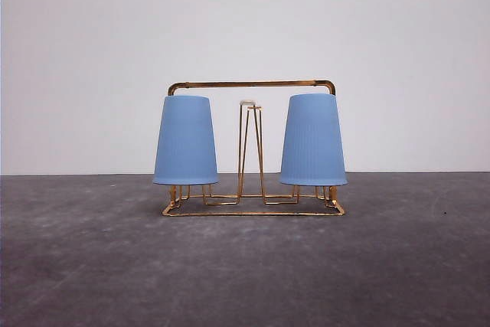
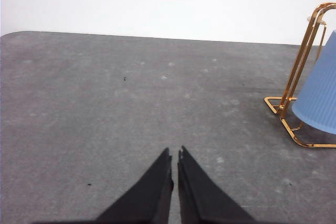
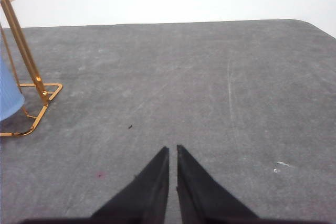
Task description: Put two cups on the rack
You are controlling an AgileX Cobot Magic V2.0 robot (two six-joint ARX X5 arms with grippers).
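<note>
Two light blue ribbed cups hang upside down on the gold wire rack (image 1: 253, 83) in the front view, one cup (image 1: 185, 142) on its left side and one cup (image 1: 312, 141) on its right. A white-tipped middle prong (image 1: 249, 103) stands bare between them. In the left wrist view my left gripper (image 2: 175, 153) is shut, holding nothing, low over the grey table, with the rack (image 2: 299, 66) and a cup (image 2: 320, 98) off to one side. My right gripper (image 3: 172, 149) is shut too, nothing in it, apart from the rack (image 3: 23, 56) and a cup's rim (image 3: 8, 95).
The dark grey table (image 1: 245, 266) runs to a white wall behind the rack. Its rounded far corners (image 2: 16, 34) (image 3: 310, 23) show in the wrist views. Open tabletop lies on both sides of the rack and in front of it.
</note>
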